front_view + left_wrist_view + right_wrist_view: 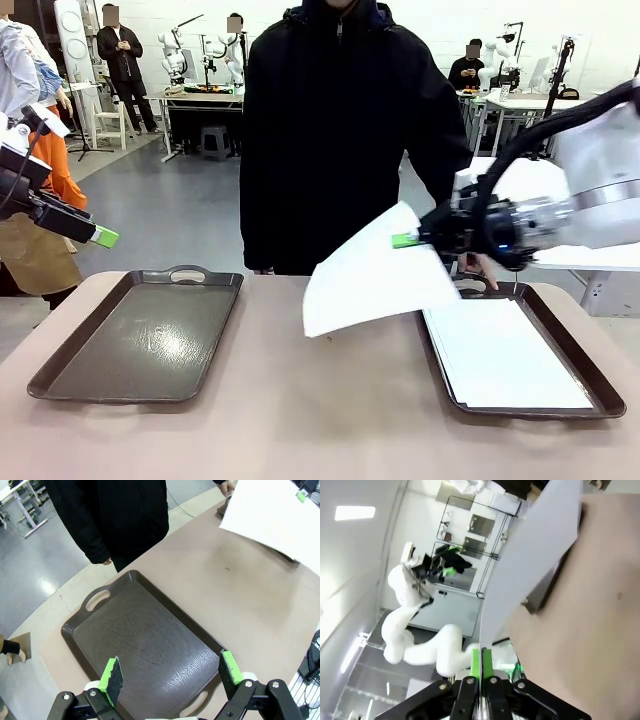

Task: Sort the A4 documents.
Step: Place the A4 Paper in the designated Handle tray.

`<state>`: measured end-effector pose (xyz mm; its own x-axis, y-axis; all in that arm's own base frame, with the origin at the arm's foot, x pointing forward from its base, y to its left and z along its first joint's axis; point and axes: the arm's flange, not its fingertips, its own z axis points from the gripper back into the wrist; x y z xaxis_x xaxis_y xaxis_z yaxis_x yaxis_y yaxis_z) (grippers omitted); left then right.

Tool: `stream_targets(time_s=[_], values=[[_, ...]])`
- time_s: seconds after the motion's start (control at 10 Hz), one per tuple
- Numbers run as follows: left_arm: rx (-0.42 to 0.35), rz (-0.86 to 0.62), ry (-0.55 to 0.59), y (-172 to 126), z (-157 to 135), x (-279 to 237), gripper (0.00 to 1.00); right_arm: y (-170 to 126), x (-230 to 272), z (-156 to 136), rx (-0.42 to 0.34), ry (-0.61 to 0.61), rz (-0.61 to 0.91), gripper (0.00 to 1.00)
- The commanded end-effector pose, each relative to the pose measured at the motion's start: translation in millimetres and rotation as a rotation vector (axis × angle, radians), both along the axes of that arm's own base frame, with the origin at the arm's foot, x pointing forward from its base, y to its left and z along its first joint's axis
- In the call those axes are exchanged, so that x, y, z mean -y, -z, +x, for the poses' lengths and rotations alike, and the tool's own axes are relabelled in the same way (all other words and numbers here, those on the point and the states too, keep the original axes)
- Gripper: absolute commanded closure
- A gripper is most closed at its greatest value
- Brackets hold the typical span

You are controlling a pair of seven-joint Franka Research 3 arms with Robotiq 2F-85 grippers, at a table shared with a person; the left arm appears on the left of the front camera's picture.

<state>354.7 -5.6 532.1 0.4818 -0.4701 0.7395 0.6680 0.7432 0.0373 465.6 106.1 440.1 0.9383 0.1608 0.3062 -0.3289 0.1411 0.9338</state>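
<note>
Front view: my right tool [408, 240] is pressed together on the upper-right corner of one A4 sheet [375, 275], held up off the counter [300, 420]. The sheet hangs tilted, its long axis running from the tool down and toward my left, so it sits over bare counter between the two trays. The rest of the A4 documents [505, 355] lie stacked flat in the right tray [600, 395], long axis running away from me. The left tray [140, 335] is bare, well apart from the lifted sheet and further to my left. The right arm carries the sheet, but the left tool [103, 237] hangs nearer the left tray, above its far-left corner. If this sheet belongs in the left tray, I judge the move is a carry leftward across the gap. A person stands at the far edge, one hand [483, 268] by the right tray's handle.

Left wrist view: my left tool [172, 672] is spread wide, nothing between the green pads [229, 666], looking down on the left tray [145, 645], which is dark and glossy. The held sheet [275, 517] shows at upper right, clear of that tray. The counter between is plain tan and free of clutter.

Right wrist view: the right tool's fingers [475, 661] are shut flat together, pinching the sheet [530, 565], which rises edge-on from them; how deep the bite is, I cannot tell from this angle. Beyond is a lab room with another white arm.
</note>
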Motion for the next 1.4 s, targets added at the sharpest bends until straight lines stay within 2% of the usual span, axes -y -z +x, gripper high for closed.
stream_targets(time_s=[0.0,0.2,0.3,0.5,0.8,1.1,1.3], values=[[0.000,-0.005,0.002,1.3,0.7,-1.0,0.00,10.6,59.0,-3.6,0.029,0.000,-0.086,0.99],[0.000,-0.005,0.002,1.3,0.7,-1.0,0.00,17.8,95.8,-1.0,0.157,0.039,-0.194,0.99],[0.000,-0.005,0.002,1.3,0.7,-1.0,0.00,21.6,105.0,8.6,0.166,0.108,-0.205,0.99],[0.000,-0.005,0.002,1.3,0.7,-1.0,0.00,40.1,112.7,26.8,0.192,0.151,-0.274,0.99],[0.000,-0.005,0.002,1.3,0.7,-1.0,0.00,83.5,133.8,40.8,0.109,0.119,-0.413,0.99],[0.000,-0.005,0.002,1.3,0.7,-1.0,0.00,90.1,163.8,36.4,0.073,0.100,-0.521,0.99],[0.000,-0.005,0.002,1.3,0.7,-1.0,0.00,96.9,181.5,34.5,0.032,0.186,-0.631,0.99]])
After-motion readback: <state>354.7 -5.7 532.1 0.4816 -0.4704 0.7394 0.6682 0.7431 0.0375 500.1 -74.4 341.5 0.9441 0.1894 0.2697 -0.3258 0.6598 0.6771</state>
